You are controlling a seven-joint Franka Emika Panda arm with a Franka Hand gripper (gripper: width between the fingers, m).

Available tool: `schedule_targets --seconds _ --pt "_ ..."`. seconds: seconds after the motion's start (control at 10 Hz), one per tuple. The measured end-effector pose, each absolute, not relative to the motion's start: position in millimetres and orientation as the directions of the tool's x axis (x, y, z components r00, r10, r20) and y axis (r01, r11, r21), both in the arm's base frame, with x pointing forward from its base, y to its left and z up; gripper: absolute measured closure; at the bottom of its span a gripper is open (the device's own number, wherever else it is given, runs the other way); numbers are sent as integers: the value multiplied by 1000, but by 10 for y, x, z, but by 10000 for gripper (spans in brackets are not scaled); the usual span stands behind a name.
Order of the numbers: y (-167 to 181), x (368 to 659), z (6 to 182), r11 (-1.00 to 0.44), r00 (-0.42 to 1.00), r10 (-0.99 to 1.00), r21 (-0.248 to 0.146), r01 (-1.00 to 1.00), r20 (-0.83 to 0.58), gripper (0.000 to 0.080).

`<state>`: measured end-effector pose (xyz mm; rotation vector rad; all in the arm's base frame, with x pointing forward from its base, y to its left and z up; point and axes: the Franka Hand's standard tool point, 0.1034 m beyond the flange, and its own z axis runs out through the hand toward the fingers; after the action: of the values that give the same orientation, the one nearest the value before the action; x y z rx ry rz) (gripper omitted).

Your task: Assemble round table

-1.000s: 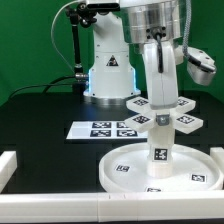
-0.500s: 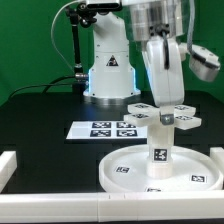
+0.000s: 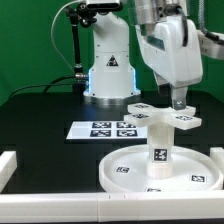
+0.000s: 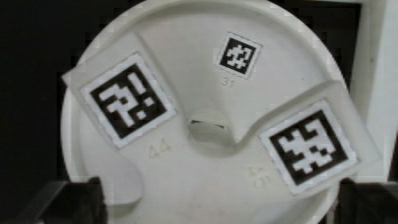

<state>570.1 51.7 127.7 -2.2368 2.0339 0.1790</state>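
The large rimmed disc (image 3: pixel 125 172) lies flat at the front right of the exterior view. The short cylinder leg (image 3: pixel 158 150) stands upright in its centre, with the cross-shaped foot (image 3: pixel 150 116) on top. My gripper (image 3: pixel 178 102) hangs just above the foot's arm on the exterior view's right, open and holding nothing. In the wrist view the tagged arms of the foot (image 4: pixel 178 130) fill the picture over the white disc (image 4: pixel 178 30). My gripper (image 4: pixel 222 205) shows only as two dark fingers (image 4: pixel 80 200) far apart at the picture's edge.
The marker board (image 3: pixel 105 128) lies on the black table behind the disc, in front of the robot base (image 3: pixel 108 70). White rails (image 3: pixel 10 165) border the table at the front and the exterior view's left.
My gripper has let go of the leg and foot, and it has risen and moved toward the exterior view's right. The leg, foot and disc stay in place.
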Motion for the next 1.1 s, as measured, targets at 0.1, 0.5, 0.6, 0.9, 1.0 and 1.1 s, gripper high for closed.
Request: schedule_targets --seconds 0.1,0.5,0.6,0.9,1.0,1.1 --pt "513 5713 1235 -320 320 -938 -24 -947 -134 150" --pt "584 5803 1373 -717 719 -688 -65 -694 -94 150" --pt "573 5800 1358 -754 757 -647 -68 -653 -91 150" --pt "547 5804 1376 -940 942 -330 -66 -334 -60 150" --pt "543 5816 1396 -981 983 -177 -74 -180 -48 150" --pt "524 5817 1412 -995 998 -53 -80 -56 -37 150"
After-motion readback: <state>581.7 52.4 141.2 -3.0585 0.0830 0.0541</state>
